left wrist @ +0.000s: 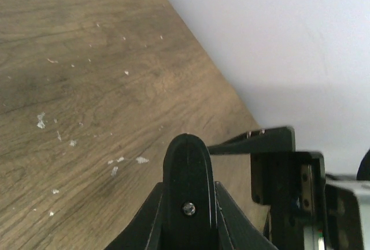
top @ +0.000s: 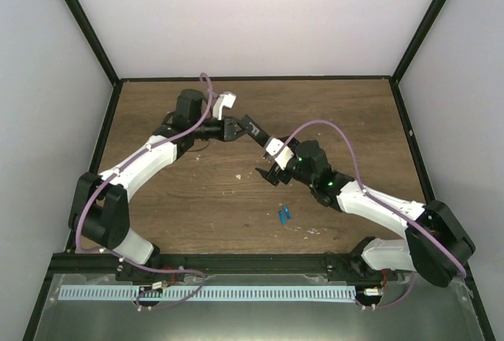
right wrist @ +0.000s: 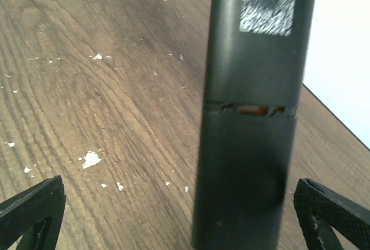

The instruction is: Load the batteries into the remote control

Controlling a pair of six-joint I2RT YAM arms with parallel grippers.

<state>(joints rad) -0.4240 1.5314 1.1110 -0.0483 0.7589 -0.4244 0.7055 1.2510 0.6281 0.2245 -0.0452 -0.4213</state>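
Batteries lay together on the wooden table, nearest the arm bases and well apart from both grippers. Beyond them the right gripper stood with its jaws spread wide, holding nothing. Just past its fingers the remote control hung untouched above the table, clamped at its far end by the left gripper.

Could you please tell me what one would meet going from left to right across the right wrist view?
Black fingertip → white fleck → remote control → second black fingertip.
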